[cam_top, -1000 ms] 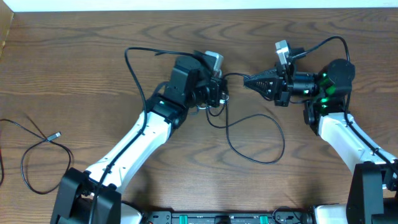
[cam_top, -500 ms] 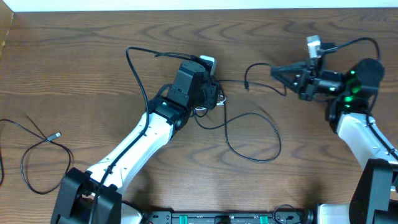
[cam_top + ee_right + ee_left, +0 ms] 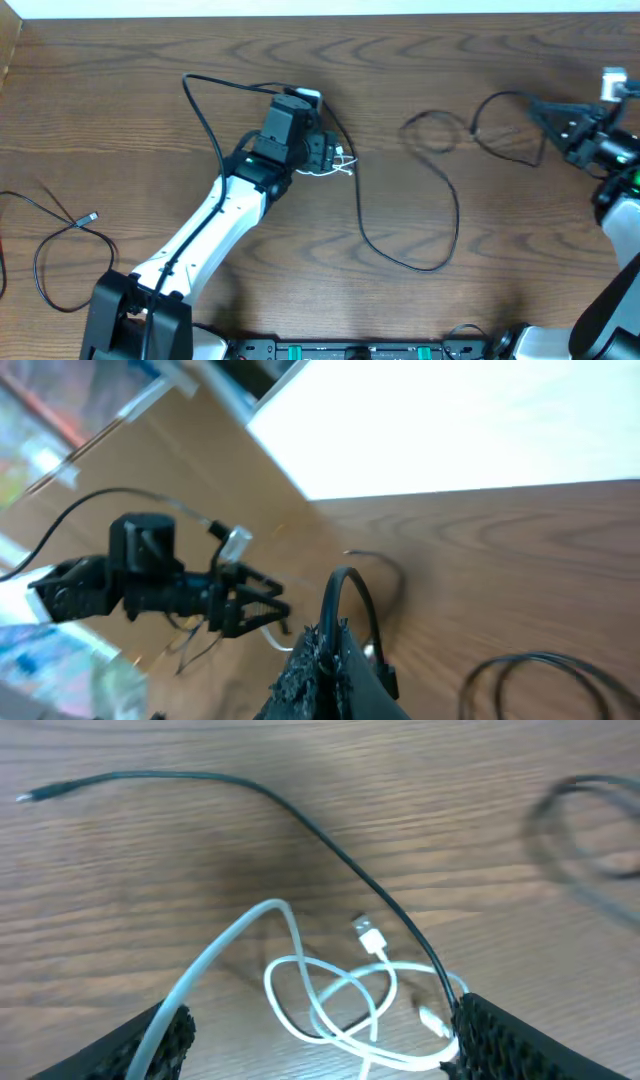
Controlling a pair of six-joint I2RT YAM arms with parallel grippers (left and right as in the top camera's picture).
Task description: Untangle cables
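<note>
Black ribbed fingers of the left gripper (image 3: pixel 320 1025) stand wide apart, 1 on each side of the white cord (image 3: pixel 330 1005). Nothing is pinched. The white cord hangs slack in the air at the fingers in a small knot of overlapping loops, its plug showing. That stance reads as a let-go over the tangle, so the white cord can drop away while the other is pulled free.

The long black cord (image 3: pixel 330 845) runs past the white loops and seems to cross them close by the right-hand finger. Its free tip rests well clear on bare table (image 3: pixel 150 60).

The right gripper (image 3: pixel 320 655) has its jaws pressed together on that same black cord, which arches up out of the fingertips. Overhead it sits far out by the table's right edge, with the cord slung back in a blurred loop and then a wide sweep toward the left gripper. I judge this hold is meant to drag black away from white.

Little room remains on that side, so further pulling would need another direction. Open wood lies across the front middle. A 2nd black cord (image 3: pixel 45 250) lies alone, well apart, near the left edge.
</note>
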